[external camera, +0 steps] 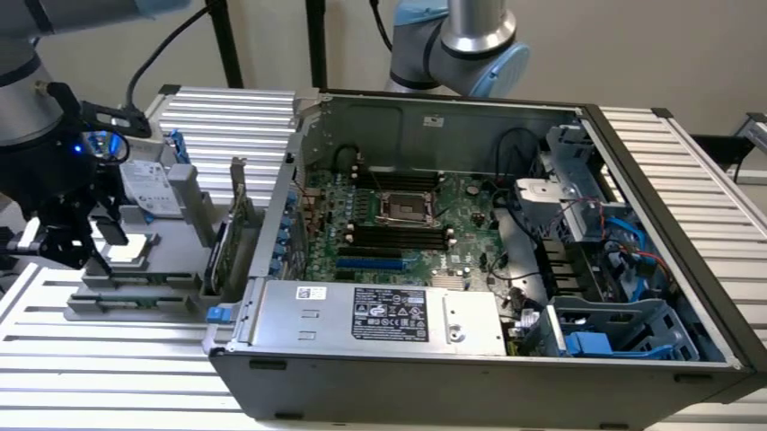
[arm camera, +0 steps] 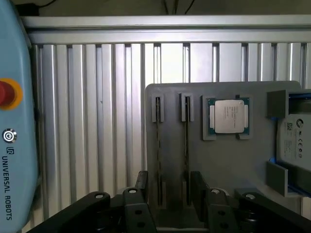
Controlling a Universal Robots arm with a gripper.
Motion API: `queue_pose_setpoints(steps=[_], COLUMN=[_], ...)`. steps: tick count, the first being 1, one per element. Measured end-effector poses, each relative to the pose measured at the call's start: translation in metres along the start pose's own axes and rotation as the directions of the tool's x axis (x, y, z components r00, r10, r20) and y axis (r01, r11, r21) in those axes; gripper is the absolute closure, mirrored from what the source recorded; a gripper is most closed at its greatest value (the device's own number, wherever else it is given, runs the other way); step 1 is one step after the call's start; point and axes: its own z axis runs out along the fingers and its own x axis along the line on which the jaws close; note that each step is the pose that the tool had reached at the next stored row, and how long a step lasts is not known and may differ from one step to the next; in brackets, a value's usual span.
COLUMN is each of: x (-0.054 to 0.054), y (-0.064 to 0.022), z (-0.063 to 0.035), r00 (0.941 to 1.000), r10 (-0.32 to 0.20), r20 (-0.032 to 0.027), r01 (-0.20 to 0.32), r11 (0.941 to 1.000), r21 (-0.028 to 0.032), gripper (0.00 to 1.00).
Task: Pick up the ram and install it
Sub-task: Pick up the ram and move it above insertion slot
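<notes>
Silver arm (external camera: 22,85) with pale-blue joint caps (arm camera: 17,121) and a black gripper (arm camera: 170,187); pale-blue teach pendant lettered UNIVERSAL ROBOTS.

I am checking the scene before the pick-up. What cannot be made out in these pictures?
Wrist view: the chips on the two ram sticks, which stand edge-on to the camera.
Wrist view: the hard drive, cut off by the picture's edge.
Exterior view: the print on the power supply label, too small to read.
</notes>
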Motion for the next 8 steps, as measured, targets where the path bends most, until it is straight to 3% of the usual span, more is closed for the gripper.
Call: queue_pose_setpoints(steps=[8], x=[0.003], y=[-0.0003], z=[0.0146], r00=[1.0000], r10=[-0.004], r20=[-0.0001], r01=[0.004], r11=[1.0000], r21=[0.0000], gripper=[0.52])
